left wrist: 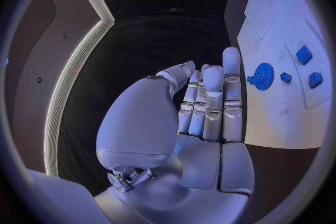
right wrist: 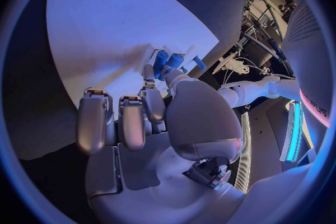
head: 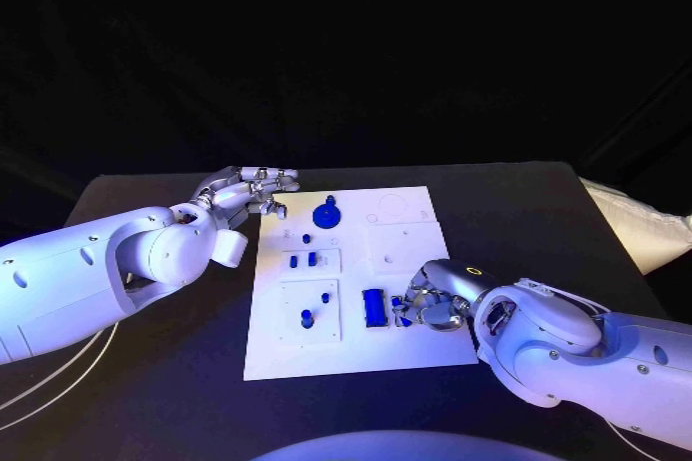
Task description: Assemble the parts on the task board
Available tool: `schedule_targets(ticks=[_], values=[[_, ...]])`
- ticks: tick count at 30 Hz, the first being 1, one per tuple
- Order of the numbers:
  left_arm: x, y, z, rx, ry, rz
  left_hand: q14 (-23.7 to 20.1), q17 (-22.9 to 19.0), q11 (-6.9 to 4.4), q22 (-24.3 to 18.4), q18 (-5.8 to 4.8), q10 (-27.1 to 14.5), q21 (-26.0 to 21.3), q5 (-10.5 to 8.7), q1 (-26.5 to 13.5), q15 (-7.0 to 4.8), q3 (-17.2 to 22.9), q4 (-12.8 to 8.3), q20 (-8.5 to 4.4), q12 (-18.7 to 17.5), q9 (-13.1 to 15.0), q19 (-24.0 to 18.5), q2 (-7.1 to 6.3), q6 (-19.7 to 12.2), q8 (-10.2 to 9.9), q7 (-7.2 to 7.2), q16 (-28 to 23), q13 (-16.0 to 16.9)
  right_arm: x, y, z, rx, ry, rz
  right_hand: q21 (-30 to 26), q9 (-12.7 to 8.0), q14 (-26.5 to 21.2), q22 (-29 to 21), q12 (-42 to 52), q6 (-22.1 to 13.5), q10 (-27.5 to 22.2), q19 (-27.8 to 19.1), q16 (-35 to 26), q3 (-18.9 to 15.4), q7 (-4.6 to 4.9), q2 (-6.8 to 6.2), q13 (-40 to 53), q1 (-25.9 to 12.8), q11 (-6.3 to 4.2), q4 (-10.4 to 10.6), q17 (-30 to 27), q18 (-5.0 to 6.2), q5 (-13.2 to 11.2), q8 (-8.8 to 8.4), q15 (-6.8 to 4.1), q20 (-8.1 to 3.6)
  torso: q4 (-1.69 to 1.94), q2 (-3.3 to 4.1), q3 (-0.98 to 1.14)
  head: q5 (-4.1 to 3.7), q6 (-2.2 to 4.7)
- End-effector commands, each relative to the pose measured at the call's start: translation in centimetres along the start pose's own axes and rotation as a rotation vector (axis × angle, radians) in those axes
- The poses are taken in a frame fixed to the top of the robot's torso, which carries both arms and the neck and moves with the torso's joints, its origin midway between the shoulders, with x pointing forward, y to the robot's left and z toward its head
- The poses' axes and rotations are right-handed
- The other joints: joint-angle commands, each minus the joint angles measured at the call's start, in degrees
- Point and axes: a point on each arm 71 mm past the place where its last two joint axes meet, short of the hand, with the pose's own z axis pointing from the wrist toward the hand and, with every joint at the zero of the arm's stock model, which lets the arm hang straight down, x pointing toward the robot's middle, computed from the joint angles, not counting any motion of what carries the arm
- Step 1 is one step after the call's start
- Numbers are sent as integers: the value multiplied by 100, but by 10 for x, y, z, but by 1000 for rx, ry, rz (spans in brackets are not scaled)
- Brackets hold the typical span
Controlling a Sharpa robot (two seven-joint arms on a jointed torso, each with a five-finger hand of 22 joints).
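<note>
Right hand [head: 433, 303] | blue part [head: 375, 307] at board's [head: 361, 353] five o'clock being pinched | left hand [head: 248, 193] being held open, empty | risk: part being dropped through shallow fingertip grip.

Right hand [head: 433, 303] hides part beneath (grip unclear).

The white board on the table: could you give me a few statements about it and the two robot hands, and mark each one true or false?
1. A blue gear lies on the task board at its far end. True.
2. The left hand is holding the gear. False: it hovers at the board's far left corner, fingers extended, holding nothing.
3. The right hand is down at small blue parts near the board's right edge. True.
4. The board lies on a white table. False: the table is black.
5. The right hand hangs beyond the board's far end. False: it is over the near part.
</note>
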Motion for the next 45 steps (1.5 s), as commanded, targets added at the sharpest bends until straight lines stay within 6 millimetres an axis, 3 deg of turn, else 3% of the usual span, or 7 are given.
schedule_targets(ticks=[1,23,29,35,42,45], values=[[2,-1,0,6,21,-4,-29,-6,2,-9,68,-41,-29,25,33,0,4,-26,-10,29,0,37,42,-42,30,-17,-10,10,0,-2,1,11,-3,-20,29,-1,450,1,12,14,35,18,14,-7,-6,-38,-1,-2,-7,-19,624,-61,27,21,-37,-11,-2,1,-1,-2,-1],[3,-1,0,4,25,-6,-35,-21,3,-9,68,-49,-30,24,40,-1,12,-38,-10,36,0,37,39,-46,31,-16,-15,9,3,-6,5,32,36,-42,28,9,450,2,6,8,35,19,14,-18,-3,-59,1,-18,-7,-15,625,-62,10,30,-39,-16,8,0,-5,14,-17],[3,-1,0,4,26,-6,-35,-21,3,-9,68,-49,-30,24,40,-1,12,-38,-10,36,0,37,39,-46,31,-16,-15,9,4,-6,7,35,38,-38,17,40,448,-12,-19,-7,33,14,7,-141,16,-95,1,-248,11,154,617,-62,-162,53,-27,-14,6,3,-3,20,-21],[3,-1,0,4,27,-6,-35,-21,3,-9,68,-49,-30,24,40,-1,12,-38,-10,36,0,37,39,-46,31,-16,-15,9,4,-4,8,32,38,-33,13,74,448,-11,-25,-19,42,16,5,-339,18,-133,19,-438,14,320,618,-61,-101,80,-24,-9,6,1,-3,18,-13],[3,-1,0,3,27,-6,-35,-21,3,-9,68,-49,-30,24,40,-1,12,-38,-10,36,0,37,39,-46,31,-16,-15,9,4,-5,8,33,41,-36,3,130,448,-17,-48,-49,45,17,0,-745,8,-148,45,-583,5,475,616,-60,340,119,-33,-17,5,3,0,15,-13],[3,0,0,3,27,-6,-35,-21,3,-9,68,-49,-30,24,40,-1,12,-38,-10,36,0,37,39,-46,31,-16,-15,9,4,-4,7,31,41,-36,-1,143,447,-20,-57,-59,45,17,-2,-882,6,-152,50,-618,5,486,615,-59,413,127,-33,-18,2,0,1,14,-12]])
